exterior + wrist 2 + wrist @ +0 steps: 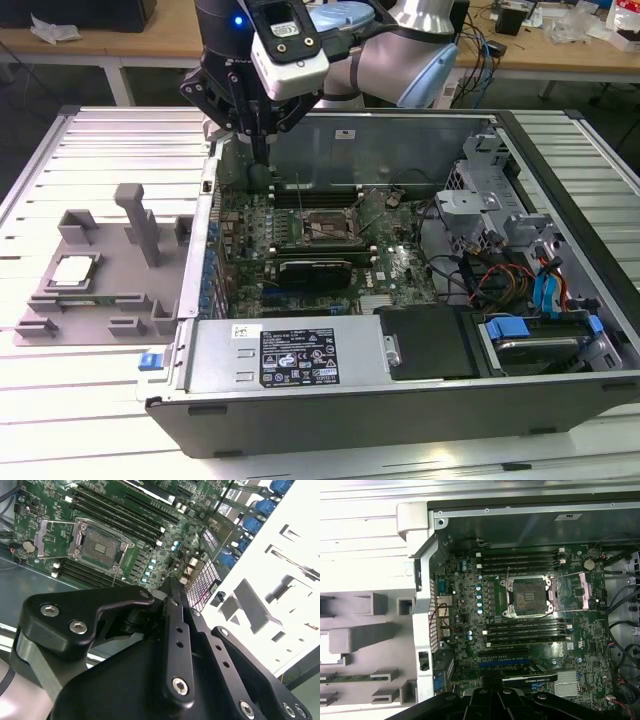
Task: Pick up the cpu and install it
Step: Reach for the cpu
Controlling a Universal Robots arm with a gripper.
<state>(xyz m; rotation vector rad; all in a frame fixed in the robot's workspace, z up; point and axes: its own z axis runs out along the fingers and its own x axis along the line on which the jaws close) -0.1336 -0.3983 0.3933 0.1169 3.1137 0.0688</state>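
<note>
The cpu is sitting flat in a gray tray on the bench, on the exterior view's left. It is lying silver side up, well apart from the claw.

The claw is hanging over the open case, near the case's wall on the tray side. It is pointing down at the green board and is not touching anything. In the second wrist view the claw is showing its two dark fingers close together; it looks closed with nothing in it, but the tips are hard to see.

The socket in the middle of the board is standing open, with its metal lid flipped to one side. It is showing its bare inside in both wrist views.
</note>
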